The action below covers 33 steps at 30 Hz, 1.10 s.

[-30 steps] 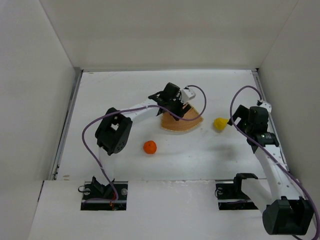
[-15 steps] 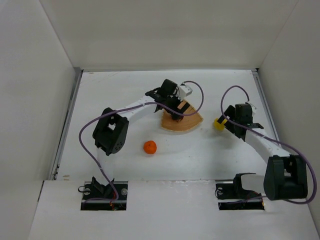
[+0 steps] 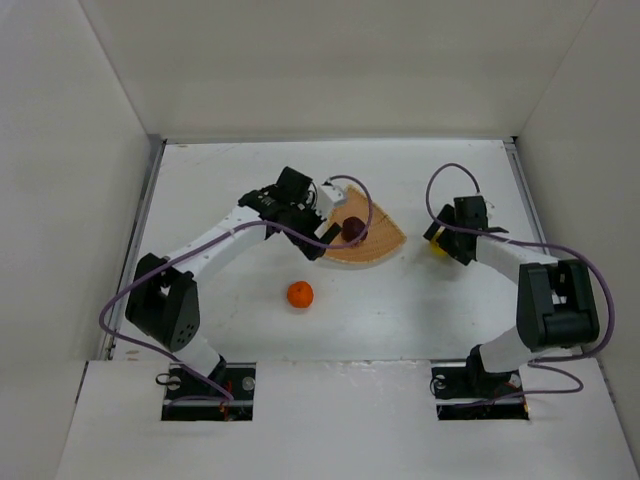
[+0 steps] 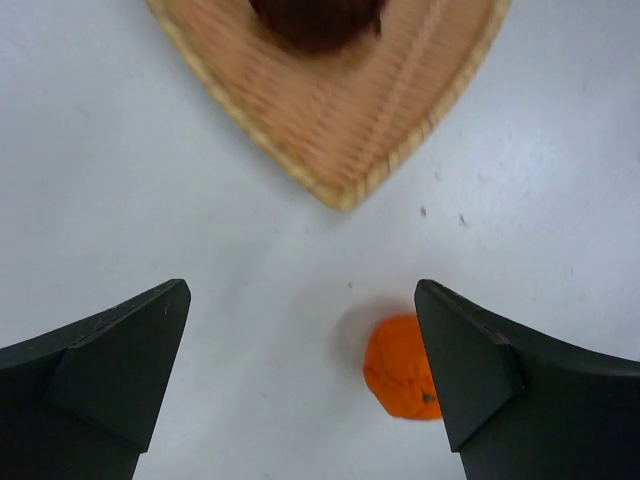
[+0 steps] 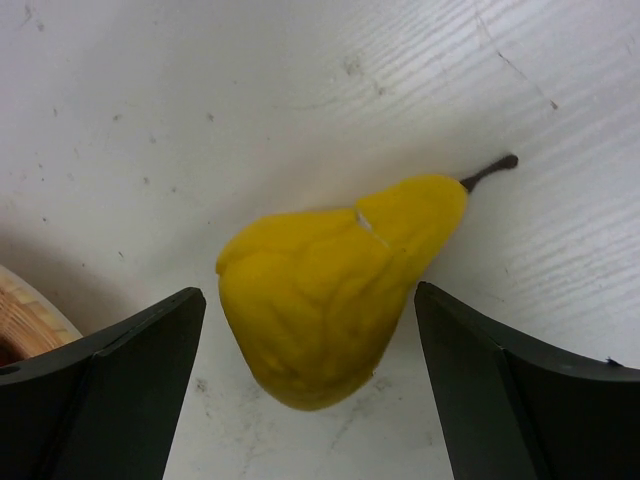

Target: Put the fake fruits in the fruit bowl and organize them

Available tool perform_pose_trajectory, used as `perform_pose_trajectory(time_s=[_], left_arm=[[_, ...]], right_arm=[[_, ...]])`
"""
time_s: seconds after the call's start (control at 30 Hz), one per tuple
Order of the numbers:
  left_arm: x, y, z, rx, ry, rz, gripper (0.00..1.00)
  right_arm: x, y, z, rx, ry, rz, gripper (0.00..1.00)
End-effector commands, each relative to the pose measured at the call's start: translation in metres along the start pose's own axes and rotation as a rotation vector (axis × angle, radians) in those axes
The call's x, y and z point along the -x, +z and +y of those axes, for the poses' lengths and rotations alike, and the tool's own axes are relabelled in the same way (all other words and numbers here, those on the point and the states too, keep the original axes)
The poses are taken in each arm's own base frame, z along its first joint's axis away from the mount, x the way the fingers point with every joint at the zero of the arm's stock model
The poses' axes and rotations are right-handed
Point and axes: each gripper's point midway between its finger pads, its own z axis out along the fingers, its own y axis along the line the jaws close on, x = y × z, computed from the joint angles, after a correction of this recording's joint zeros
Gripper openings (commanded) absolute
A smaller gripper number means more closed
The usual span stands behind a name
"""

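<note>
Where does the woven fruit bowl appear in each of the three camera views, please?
Top external: the fruit bowl lies just right of centre.
Left wrist: the fruit bowl fills the top centre, a corner pointing towards the jaws.
Right wrist: only a sliver of the fruit bowl at the lower left edge.
Shared landmarks: the maroon fruit in it (top, left wrist); the pear beside it (top, right wrist).

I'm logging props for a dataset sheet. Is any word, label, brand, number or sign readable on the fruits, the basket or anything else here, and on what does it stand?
No text can be read in any view.
The yellow pear-shaped fruit, the round orange fruit, the dark maroon roundish fruit and the tan woven basket tray carry no print, sticker or number.
</note>
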Motion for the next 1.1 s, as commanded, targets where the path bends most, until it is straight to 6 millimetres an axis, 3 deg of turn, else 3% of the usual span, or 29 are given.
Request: perform_pose_trajectory(time_s=[0.0, 0.1, 0.27, 0.33, 0.47, 0.57, 0.63, 0.87, 1.07], left_arm=[[-0.053, 0.0, -0.021, -0.078, 0.014, 0.147, 0.99], [-0.064, -0.002, -0.025, -0.084, -0.009, 0.164, 0.98], [-0.065, -0.002, -0.026, -0.077, -0.05, 0.153, 0.98], [-0.063, -0.002, -0.025, -0.075, -0.057, 0.148, 0.98], [-0.058, -0.003, -0.024, -0.071, -0.075, 0.141, 0.98], [-0.057, -0.003, -0.027, -0.082, -0.084, 0.14, 0.98], [-0.061, -0.002, -0.033, -0.096, -0.082, 0.151, 0.98], [-0.085, 0.01, -0.039, -0.093, -0.066, 0.196, 0.98], [-0.104, 0.023, -0.051, -0.111, -0.007, 0.239, 0.98]], right_arm=[[0.026, 0.005, 0.022, 0.041, -0.031, -0.065, 0.89], [0.024, 0.014, 0.023, 0.031, -0.038, -0.048, 0.69], [0.028, 0.015, 0.022, 0.017, -0.069, -0.062, 0.25], [0.029, 0.004, 0.035, 0.044, -0.115, -0.083, 0.18], [0.036, -0.048, 0.092, 0.146, -0.261, -0.185, 0.17], [0.022, -0.082, 0.141, 0.272, -0.328, -0.199, 0.2], [0.005, -0.086, 0.159, 0.315, -0.356, -0.159, 0.21], [-0.037, -0.065, 0.172, 0.277, -0.454, -0.043, 0.29], [-0.047, -0.061, 0.175, 0.286, -0.439, -0.017, 0.75]])
